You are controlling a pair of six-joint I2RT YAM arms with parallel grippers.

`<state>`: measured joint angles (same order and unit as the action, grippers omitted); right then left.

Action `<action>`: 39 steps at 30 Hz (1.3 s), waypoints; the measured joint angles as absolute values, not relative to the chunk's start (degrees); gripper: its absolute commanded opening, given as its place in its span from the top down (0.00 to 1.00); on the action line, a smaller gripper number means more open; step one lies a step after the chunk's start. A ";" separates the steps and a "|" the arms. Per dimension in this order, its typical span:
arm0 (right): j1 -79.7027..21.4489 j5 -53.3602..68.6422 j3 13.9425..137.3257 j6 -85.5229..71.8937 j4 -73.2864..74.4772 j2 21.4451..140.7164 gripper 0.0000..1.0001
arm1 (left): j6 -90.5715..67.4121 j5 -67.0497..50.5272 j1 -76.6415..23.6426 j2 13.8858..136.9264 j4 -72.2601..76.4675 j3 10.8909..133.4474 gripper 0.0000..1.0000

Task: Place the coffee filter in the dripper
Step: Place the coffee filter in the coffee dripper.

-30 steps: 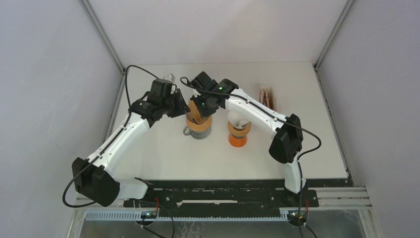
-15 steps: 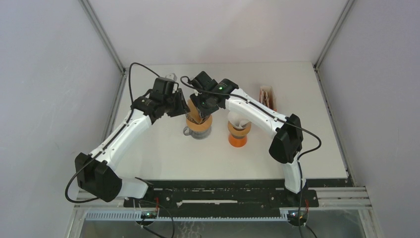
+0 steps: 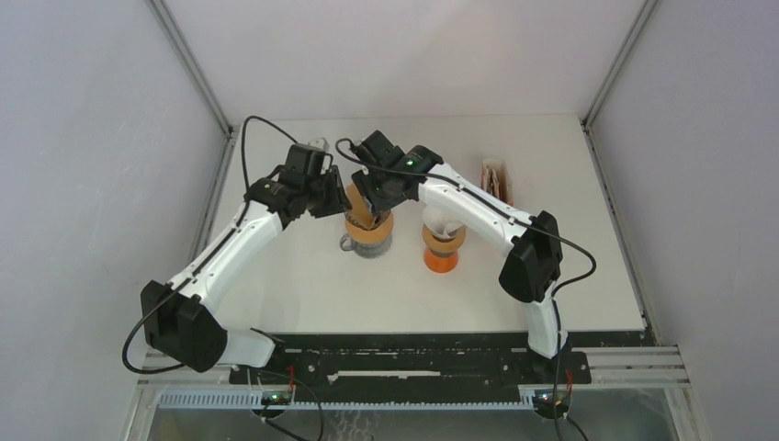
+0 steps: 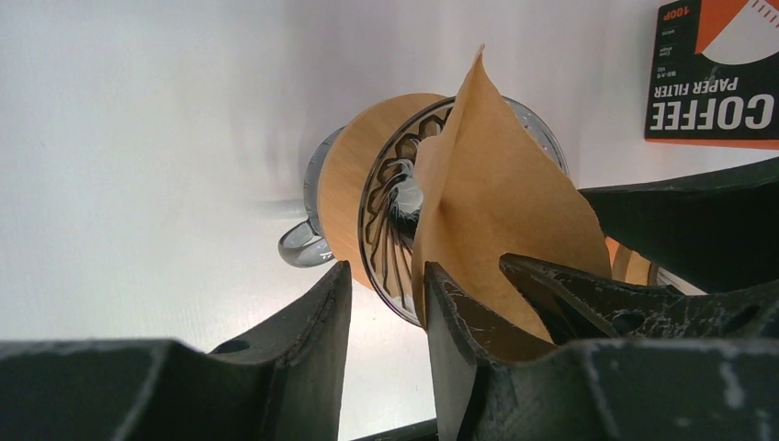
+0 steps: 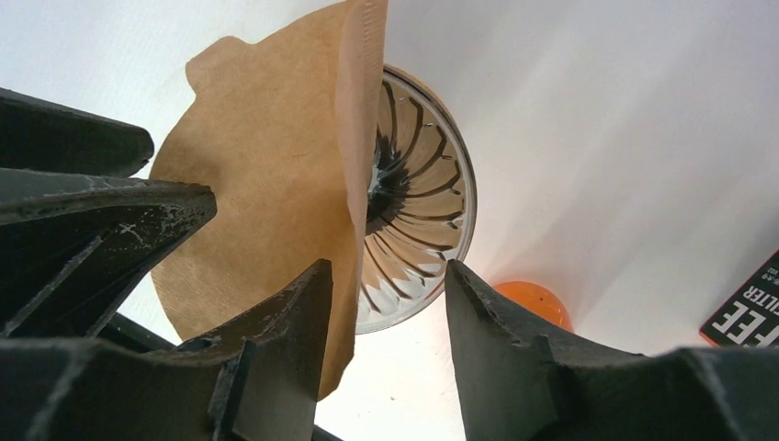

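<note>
Look: brown paper coffee filter (image 4: 501, 211) stands on edge, tip down in ribbed glass dripper with wooden collar (image 4: 386, 230), not yet spread. Left tool (image 4: 386, 271) jaws parted, flanking paper, likely steadying it. Right tool (image 5: 388, 271) also gapes, gripping nothing.

This is a robotics lab test cell: two white-and-black robot arms (image 3: 225, 253) are bolted to a black rail (image 3: 413, 367) above a slotted cable duct (image 3: 367, 401) at the bottom of the frame, facing a bare white desk (image 3: 303, 294) boxed in by plain pale walls (image 3: 83, 184) and aluminium struts (image 3: 188, 64).
</note>
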<state>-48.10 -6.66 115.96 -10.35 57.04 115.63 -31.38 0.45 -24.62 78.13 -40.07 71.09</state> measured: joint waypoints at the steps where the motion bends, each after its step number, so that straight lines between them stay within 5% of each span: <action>1: -48.03 -6.79 115.96 -10.35 56.99 115.63 0.43 | -31.31 0.49 -24.62 78.17 -40.07 71.09 0.60; 11: -47.18 -7.44 115.96 -10.35 56.45 115.63 0.35 | -30.96 0.95 -24.64 78.67 -40.45 71.09 0.59; 39: -43.86 -2.24 114.69 -10.33 54.46 116.97 0.34 | -29.89 2.02 -24.64 81.32 -41.30 72.01 0.57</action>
<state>-43.86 -2.24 114.69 -10.33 54.46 116.97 -29.89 2.02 -24.64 81.32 -41.30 72.01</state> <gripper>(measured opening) 0.658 0.429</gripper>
